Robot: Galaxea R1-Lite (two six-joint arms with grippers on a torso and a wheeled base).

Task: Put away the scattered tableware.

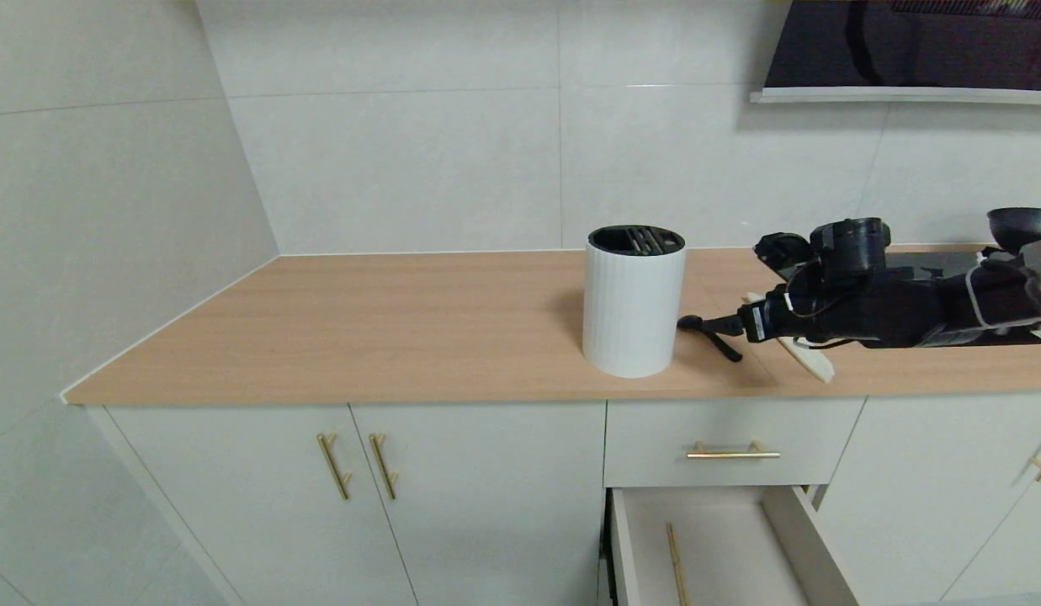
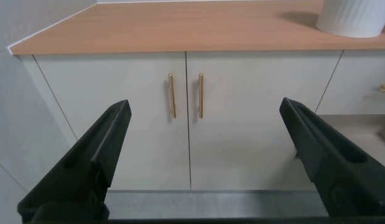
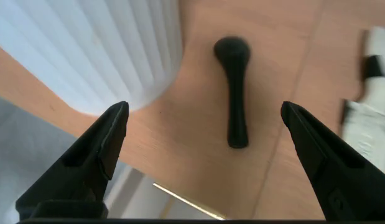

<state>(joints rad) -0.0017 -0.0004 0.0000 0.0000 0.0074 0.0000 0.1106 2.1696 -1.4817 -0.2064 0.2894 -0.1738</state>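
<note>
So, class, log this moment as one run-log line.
task: put away tableware | right gripper: open, over black utensil on countertop, beside white holder | left gripper: open, facing cabinet doors | drawer: open

Kitchen, tiled wall (image 1: 402, 151), wooden countertop (image 1: 385, 328), cabinets (image 1: 259, 497)

Wood counter (image 1: 402, 320) (white holder (image 1: 634, 303), black utensil (image 3: 235, 106))

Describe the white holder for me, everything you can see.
The holder is a white ribbed cylinder, plastic by its look, with a black slotted insert on top. It stands upright on the wooden counter, near the front edge. Nothing sticks out of it. A black utensil lies close by, not touching.
</note>
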